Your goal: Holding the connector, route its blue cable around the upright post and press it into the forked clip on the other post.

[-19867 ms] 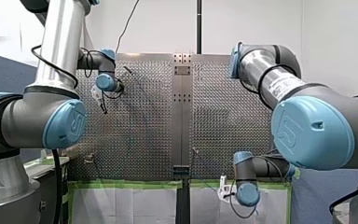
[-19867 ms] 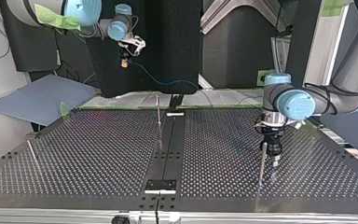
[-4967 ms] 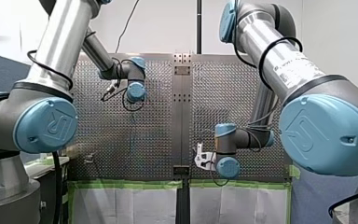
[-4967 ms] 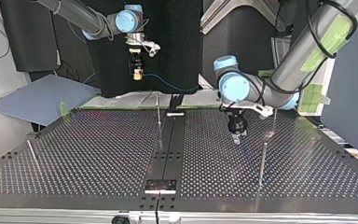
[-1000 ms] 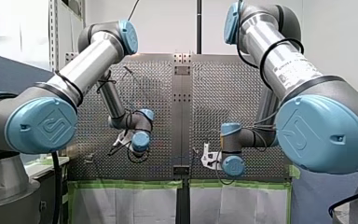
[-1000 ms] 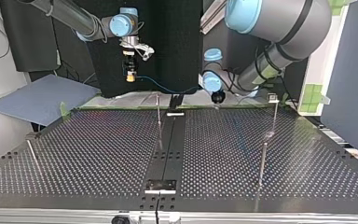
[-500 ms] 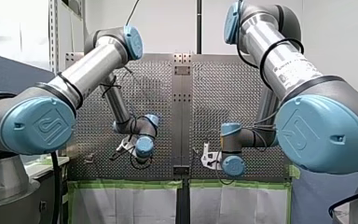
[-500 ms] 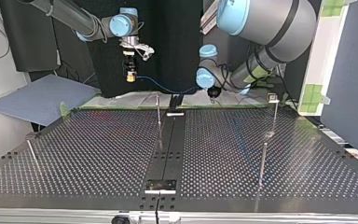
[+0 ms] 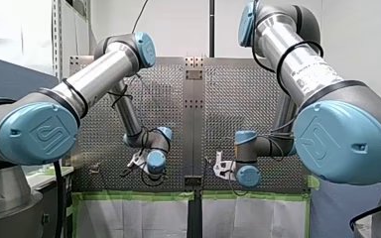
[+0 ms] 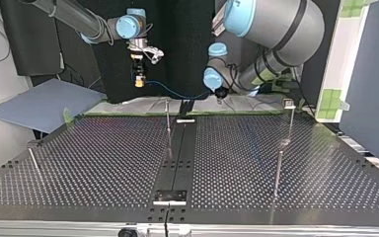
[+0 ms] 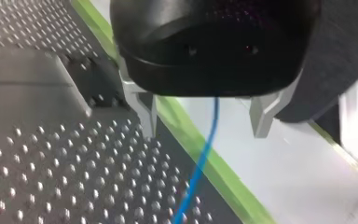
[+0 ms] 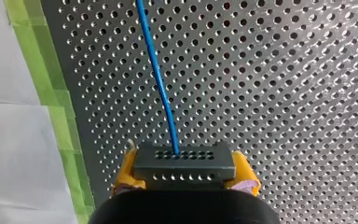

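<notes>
While my right gripper (image 12: 185,173) is clamping the dark connector (image 12: 185,161) between yellow pads above the perforated table (image 12: 261,70), its blue cable (image 12: 161,84) is trailing across that table, my left gripper (image 11: 205,119) is hovering spread apart at the table's edge, cable passing between its fingers (image 11: 145,109).

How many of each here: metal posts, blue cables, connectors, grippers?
Metal posts: 4
Blue cable: 1
Connector: 1
Grippers: 2, my left gripper and my right gripper
Total: 8
</notes>
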Action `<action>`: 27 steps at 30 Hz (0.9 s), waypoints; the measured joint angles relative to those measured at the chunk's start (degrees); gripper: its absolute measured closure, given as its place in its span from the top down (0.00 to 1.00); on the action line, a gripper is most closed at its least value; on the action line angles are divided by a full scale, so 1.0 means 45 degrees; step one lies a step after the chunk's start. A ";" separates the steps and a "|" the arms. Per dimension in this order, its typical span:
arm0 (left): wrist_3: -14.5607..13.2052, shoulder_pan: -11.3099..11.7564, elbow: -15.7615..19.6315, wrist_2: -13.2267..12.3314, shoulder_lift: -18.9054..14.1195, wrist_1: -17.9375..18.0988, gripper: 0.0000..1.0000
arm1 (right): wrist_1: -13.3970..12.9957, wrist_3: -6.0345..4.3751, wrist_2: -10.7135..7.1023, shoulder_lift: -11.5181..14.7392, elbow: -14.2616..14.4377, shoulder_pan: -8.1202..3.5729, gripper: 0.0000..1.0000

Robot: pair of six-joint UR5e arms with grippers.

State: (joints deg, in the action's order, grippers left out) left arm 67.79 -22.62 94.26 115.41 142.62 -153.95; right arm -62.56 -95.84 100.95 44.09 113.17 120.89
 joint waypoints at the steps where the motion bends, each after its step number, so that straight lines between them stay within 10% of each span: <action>1: 0.0090 -0.0039 0.0001 -0.0098 0.0036 -0.0003 1.00 | -0.0014 -0.0021 -0.0002 -0.0001 0.0000 -0.0009 0.00; 27: 0.2503 -0.0537 -0.0043 -0.1705 0.0313 0.0384 1.00 | 0.0368 -0.0402 -0.0338 0.1038 0.0042 -0.0171 0.00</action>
State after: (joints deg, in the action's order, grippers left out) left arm 79.05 -25.03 94.07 107.73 144.03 -152.22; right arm -60.90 -97.64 99.43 48.76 113.36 120.12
